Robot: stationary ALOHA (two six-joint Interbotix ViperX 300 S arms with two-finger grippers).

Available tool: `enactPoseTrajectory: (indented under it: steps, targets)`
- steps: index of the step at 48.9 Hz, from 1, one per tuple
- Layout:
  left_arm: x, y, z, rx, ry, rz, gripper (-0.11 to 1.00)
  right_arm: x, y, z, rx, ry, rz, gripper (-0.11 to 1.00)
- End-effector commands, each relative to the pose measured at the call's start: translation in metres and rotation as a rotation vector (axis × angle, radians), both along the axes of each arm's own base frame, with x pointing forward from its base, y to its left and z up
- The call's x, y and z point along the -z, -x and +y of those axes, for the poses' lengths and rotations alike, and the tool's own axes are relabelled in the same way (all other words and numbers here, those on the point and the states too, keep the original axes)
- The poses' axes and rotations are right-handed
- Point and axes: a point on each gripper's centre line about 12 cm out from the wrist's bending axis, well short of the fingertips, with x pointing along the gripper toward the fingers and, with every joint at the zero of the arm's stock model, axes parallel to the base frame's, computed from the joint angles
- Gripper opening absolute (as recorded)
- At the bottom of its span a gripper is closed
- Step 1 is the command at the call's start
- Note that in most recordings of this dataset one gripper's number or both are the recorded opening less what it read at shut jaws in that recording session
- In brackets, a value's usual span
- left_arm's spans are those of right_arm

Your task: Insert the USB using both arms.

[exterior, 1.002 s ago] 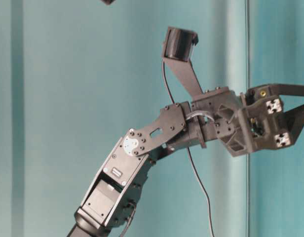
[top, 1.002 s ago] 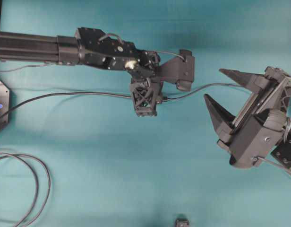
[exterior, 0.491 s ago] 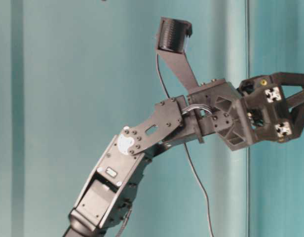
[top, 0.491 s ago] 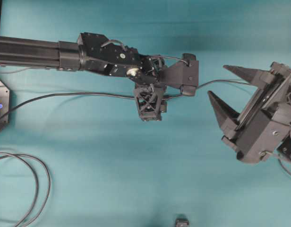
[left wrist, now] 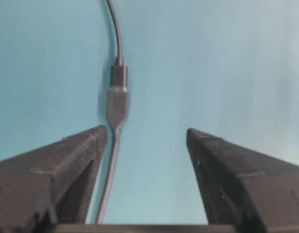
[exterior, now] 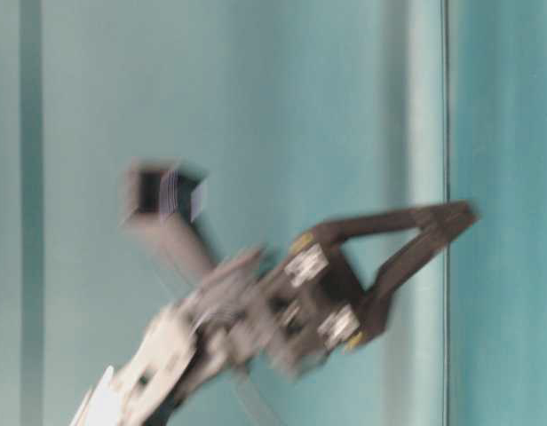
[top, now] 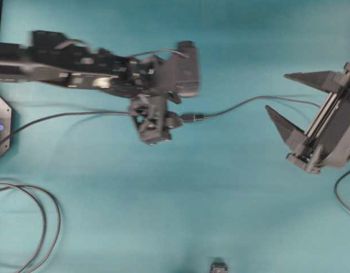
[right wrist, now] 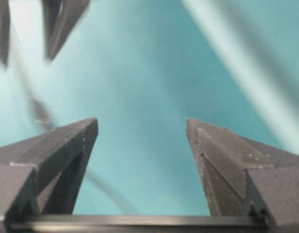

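On the table, the left gripper has released the joined USB.

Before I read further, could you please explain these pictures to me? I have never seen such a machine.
Two black robot arms work over a teal table, seen from above. The left gripper and right gripper each carry a camera looking out between two pointed fingers; both grippers are open and hold nothing. On the table lies a thin cable joined at the USB to a second cable; a looped cable lies lower left. The side view is blurred.
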Motion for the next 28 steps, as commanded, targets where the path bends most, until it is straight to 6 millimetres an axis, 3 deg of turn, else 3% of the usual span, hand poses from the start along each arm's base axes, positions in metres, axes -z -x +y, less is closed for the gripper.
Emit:
enactPoseTrajectory:
  steps: [1, 14, 28]
  targets:
    - [-0.027, 0.012, -0.007, -0.010, -0.011, -0.126, 0.82, -0.003, 0.005, 0.000, -0.034, -0.089, -0.073, 0.82]
    - [-0.038, 0.048, -0.021, 0.001, -0.032, -0.262, 0.82, 0.016, 0.026, -0.002, -0.138, -0.261, -0.110, 0.82]
    - [-0.051, 0.088, -0.021, -0.008, -0.071, -0.426, 0.82, 0.040, 0.063, -0.009, -0.191, -0.461, -0.092, 0.81]
